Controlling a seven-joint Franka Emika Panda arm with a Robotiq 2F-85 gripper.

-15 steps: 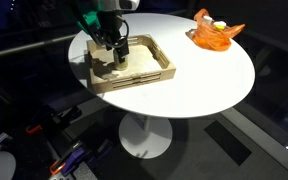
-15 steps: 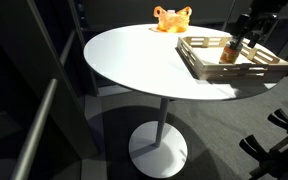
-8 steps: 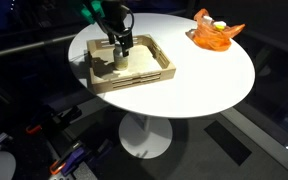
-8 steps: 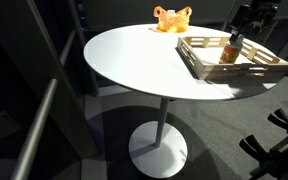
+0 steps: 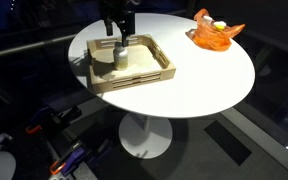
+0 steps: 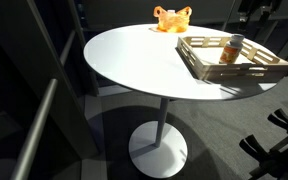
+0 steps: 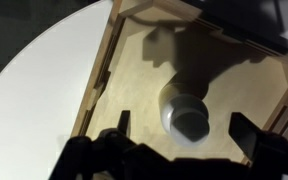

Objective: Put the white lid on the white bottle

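The white bottle [image 5: 121, 56] stands upright inside the wooden tray [image 5: 134, 82]; it also shows in the other exterior view [image 6: 231, 52]. In the wrist view the bottle [image 7: 180, 100] is seen from above, with the round white lid [image 7: 191, 122] sitting on its neck, in shadow. My gripper [image 7: 184, 128] hangs straight above the bottle, open and empty, one finger on each side and clear of it. In both exterior views the gripper [image 5: 119, 36] [image 6: 255, 12] is lifted above the tray.
The tray [image 6: 234, 75] sits near the edge of a round white table [image 5: 204, 80]. An orange thing [image 5: 214, 32] with a white object in it lies at the table's far side [image 6: 171, 18]. Dark floor and equipment surround the table.
My gripper was down around the bottle in the tray. It has risen straight up, leaving the bottle standing with the lid on it.
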